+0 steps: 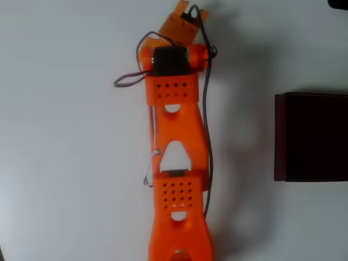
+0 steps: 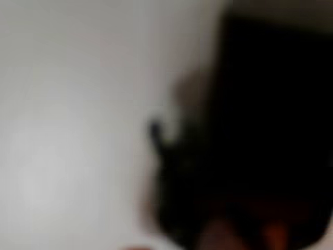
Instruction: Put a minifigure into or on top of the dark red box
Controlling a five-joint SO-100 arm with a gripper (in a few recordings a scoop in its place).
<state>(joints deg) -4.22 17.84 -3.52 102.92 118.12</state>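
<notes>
Looking down from above, you see the orange arm point(image 1: 176, 163) stretched up the middle of the white table point(image 1: 65, 163), with its gripper point(image 1: 182, 22) at the far end. You cannot tell how wide its jaws are, or if they hold anything. The wrist view is too blurry to pick out the minifigure. Go slowly until you spot it. The dark red box point(image 1: 312, 136) sits well apart on the right, and its inside looks dark and bare.
</notes>
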